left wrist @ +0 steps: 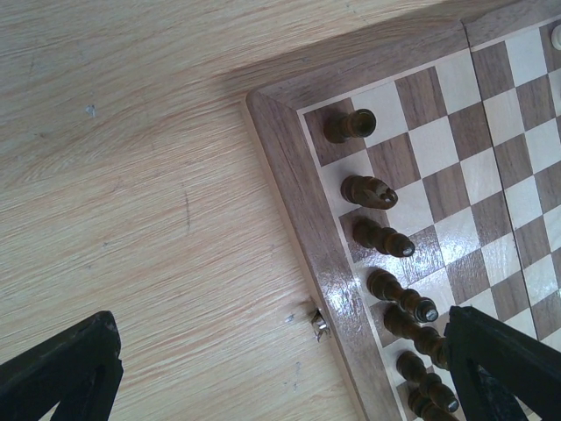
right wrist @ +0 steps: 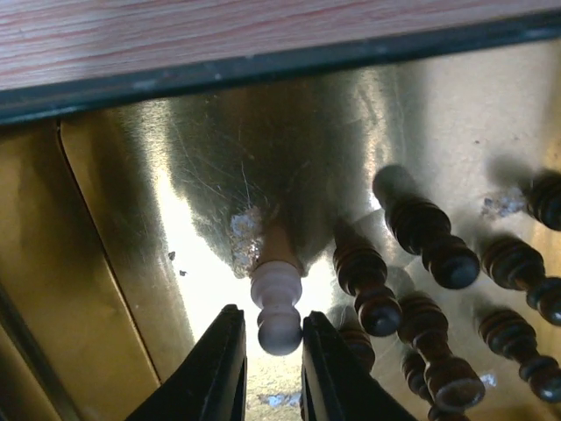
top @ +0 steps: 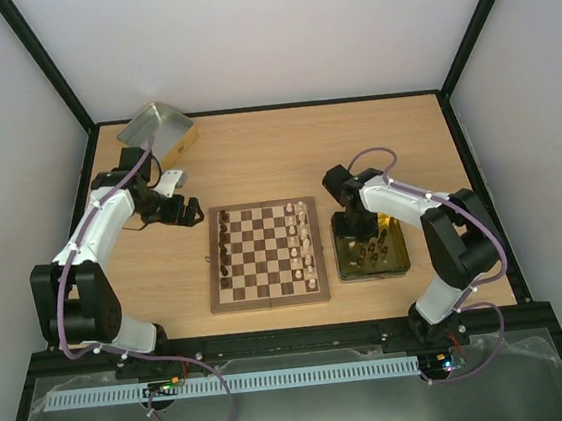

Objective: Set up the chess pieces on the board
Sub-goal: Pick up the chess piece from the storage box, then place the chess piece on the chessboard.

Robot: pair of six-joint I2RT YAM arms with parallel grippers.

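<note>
The board (top: 270,300) lies mid-table, with dark pieces (top: 225,241) along its left side and cream pieces (top: 306,243) along its right. My left gripper (top: 186,210) hangs open and empty over the bare table just left of the board's rim (left wrist: 298,202); its wrist view shows a row of dark chessmen (left wrist: 382,237) and both fingers wide apart (left wrist: 280,377). My right gripper (top: 362,232) is down in the yellow-gold tin (top: 404,258). Its fingers (right wrist: 273,346) stand narrowly open on either side of the head of an upright cream pawn (right wrist: 278,303). The right finger touches it; a small gap shows on the left.
Several dark pieces (right wrist: 421,228) stand in the gold tin (right wrist: 131,219) just right of the cream pawn. A silver tin (top: 157,128) sits at the back left. A small metal latch (left wrist: 321,326) sticks out of the board's left rim.
</note>
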